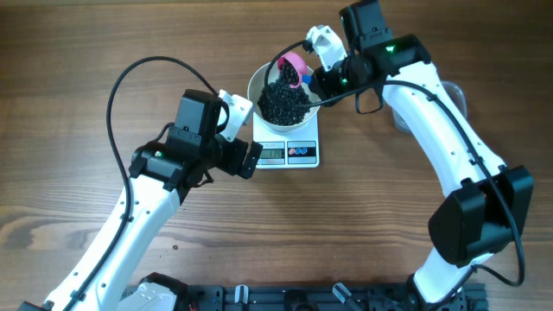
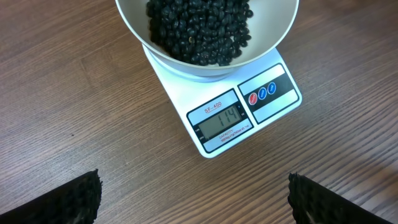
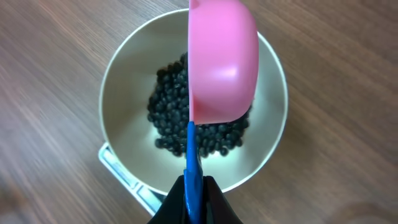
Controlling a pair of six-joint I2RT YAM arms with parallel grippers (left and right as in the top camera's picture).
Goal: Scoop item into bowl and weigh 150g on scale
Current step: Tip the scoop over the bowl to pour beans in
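The left gripper (image 2: 199,204) hangs nearest the robot with its two black ribbed pads spread wide and nothing between them, just short of the front edge of the one small flat white square digital scale (image 2: 233,124), which sits on the brown wooden table (image 1: 78,52). The scale's grey display reads 114 and, with its three round buttons (image 2: 262,94), one red and two blue, faces the robot's side. Centred on the platform stands the one round white smooth bowl (image 2: 273,37), holding a loose heap of tiny glossy black beads (image 1: 283,102), too many to count, piled in its middle and not reaching the rim. Past the bowl, the right gripper (image 3: 194,200) is pinched tight on the thin blue handle of the one pink round plastic scoop (image 3: 222,62). The scoop's long axis runs from the fingers out over the bowl, cup end leading; the cup is rolled onto its side above the beads, its rounded back toward the wrist camera.
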